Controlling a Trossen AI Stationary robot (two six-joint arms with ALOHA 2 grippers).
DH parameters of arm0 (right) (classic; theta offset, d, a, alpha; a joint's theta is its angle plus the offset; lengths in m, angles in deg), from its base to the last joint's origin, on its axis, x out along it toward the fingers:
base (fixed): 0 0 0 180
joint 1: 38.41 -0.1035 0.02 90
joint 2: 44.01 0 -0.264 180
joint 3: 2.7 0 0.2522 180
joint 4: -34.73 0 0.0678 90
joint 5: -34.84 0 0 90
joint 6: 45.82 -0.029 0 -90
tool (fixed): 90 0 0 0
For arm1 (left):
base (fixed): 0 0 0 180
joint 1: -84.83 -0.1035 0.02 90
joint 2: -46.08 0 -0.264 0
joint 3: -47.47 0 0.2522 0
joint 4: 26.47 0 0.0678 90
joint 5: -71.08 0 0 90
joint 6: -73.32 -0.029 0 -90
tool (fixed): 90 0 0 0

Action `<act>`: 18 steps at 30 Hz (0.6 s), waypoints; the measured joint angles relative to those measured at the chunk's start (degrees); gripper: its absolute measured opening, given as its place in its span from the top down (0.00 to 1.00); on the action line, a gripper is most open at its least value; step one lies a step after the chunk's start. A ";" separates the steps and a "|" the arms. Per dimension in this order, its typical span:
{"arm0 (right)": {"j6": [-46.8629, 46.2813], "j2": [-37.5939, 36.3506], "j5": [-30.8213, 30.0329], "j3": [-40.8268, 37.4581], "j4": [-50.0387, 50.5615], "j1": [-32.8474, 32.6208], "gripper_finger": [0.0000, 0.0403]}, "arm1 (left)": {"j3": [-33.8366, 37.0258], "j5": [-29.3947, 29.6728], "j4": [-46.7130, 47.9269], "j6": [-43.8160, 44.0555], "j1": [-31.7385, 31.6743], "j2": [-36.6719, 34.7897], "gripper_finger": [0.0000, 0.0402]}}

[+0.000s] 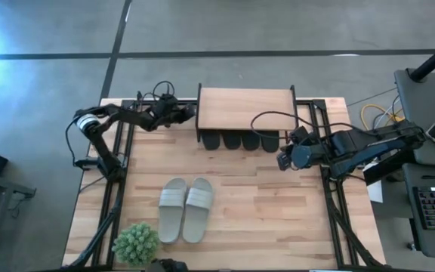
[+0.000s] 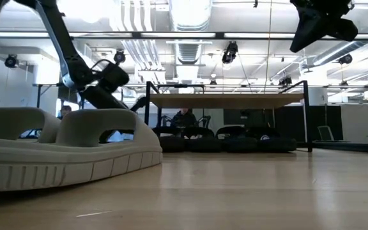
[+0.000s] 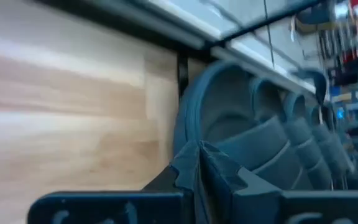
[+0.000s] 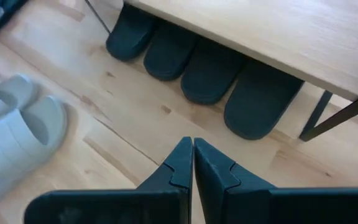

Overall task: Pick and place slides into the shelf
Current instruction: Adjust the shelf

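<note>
When you look straight down, you see the shelf (image 1: 245, 109), a pale wooden plank on a thin black wire frame, at the far middle of the butcher-block counter (image 1: 278, 204). Four matte black slides (image 1: 242, 141) sit in a row under it, rounded ends poking out. The pale grey-white slides (image 1: 186, 208) lie side by side on the near part of the counter, beside a spiky green plant (image 1: 136, 243). Your left claw (image 1: 187, 112) sits at the shelf's left end, your right claw (image 1: 283, 160) just off its right front corner.

From counter height, a grey-white slide (image 2: 62, 150) fills the foreground, its chunky sole ribbed and its wide strap smooth.

Through the left wrist, that claw's fingers (image 3: 194, 171) are pressed together, holding nothing, close to the curved black soles (image 3: 253, 134).

Through the right wrist, its fingers (image 4: 182, 165) are likewise together and empty, above bare wood in front of the four black slides (image 4: 207, 71).
</note>
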 joint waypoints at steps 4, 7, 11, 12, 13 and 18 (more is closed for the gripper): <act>-9.25 0.00 -6.78 2.38 5.40 0.00 0.98 | 2.91 5.35 0.93 0.03 -0.23 -6.23 1.00; -18.80 -0.02 -13.42 5.28 16.82 0.12 0.98 | 4.88 5.53 1.35 -0.10 -0.18 -11.08 1.00; -28.97 -0.55 -14.47 7.19 29.89 1.95 0.98 | 7.38 5.60 4.05 -0.21 0.09 -17.57 1.00; -27.15 -1.71 -14.28 6.36 28.46 2.83 0.98 | 8.02 5.69 4.39 -0.78 0.13 -19.27 1.00; -25.46 -2.99 -13.02 5.42 27.25 3.92 0.98 | 8.73 5.69 4.50 -1.19 0.17 -20.92 1.00; -23.82 -4.53 -11.22 0.95 28.82 12.99 0.98 | 11.26 5.84 7.31 -1.20 0.24 -28.94 1.00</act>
